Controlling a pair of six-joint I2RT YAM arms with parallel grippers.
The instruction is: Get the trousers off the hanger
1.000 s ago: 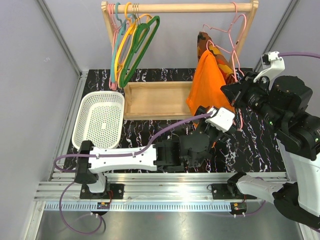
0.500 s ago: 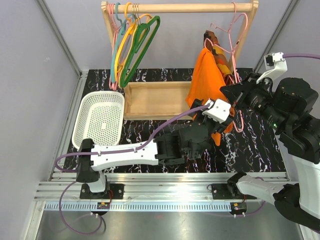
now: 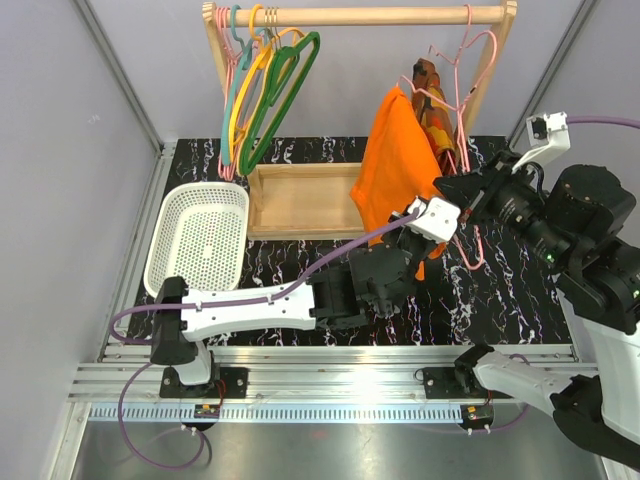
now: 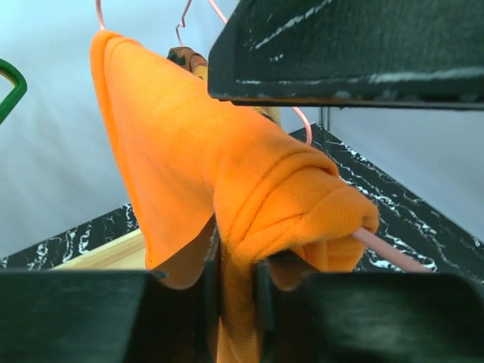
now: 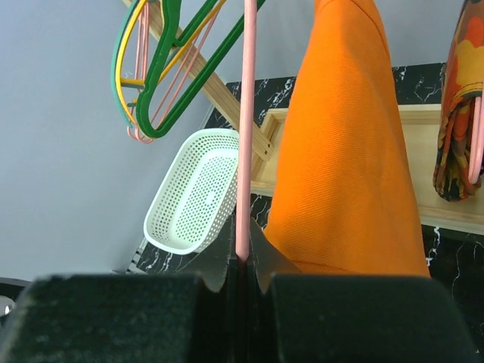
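1. trousers (image 3: 395, 165): plain orange cloth, draped over the hanger (image 5: 243, 113) at about 1 o'clock from the table's centre, in front of the wooden rack. The cloth hangs slanted, its top toward 12 o'clock and its lower edge gathered into a thick roll.

2. hanger: thin pink wire with its hook up by the right end of the rail (image 3: 370, 15). One wire comes out of the rolled cloth in the left wrist view. How much of the frame sits inside the garment is hard to tell.

3. left gripper (image 4: 236, 281): clenched on a fold at the trousers' lower edge, with cloth squeezed between its two fingers.

4. right gripper (image 5: 243, 265): clamped on a straight run of the hanger's wire, at 3 o'clock of the trousers.

5. camouflage garment (image 3: 430, 90): orange, red and brown, hanging just behind the trousers at their 1 o'clock.

6. spare hangers (image 3: 275, 85): a green, yellow, teal and pink bunch at the rail's left end, 11 o'clock.

7. basket (image 3: 200, 240): white and perforated, on the table (image 3: 500, 290) at 9 o'clock.

8. tray (image 3: 300, 200): wooden, at the rack's foot, 12 o'clock.
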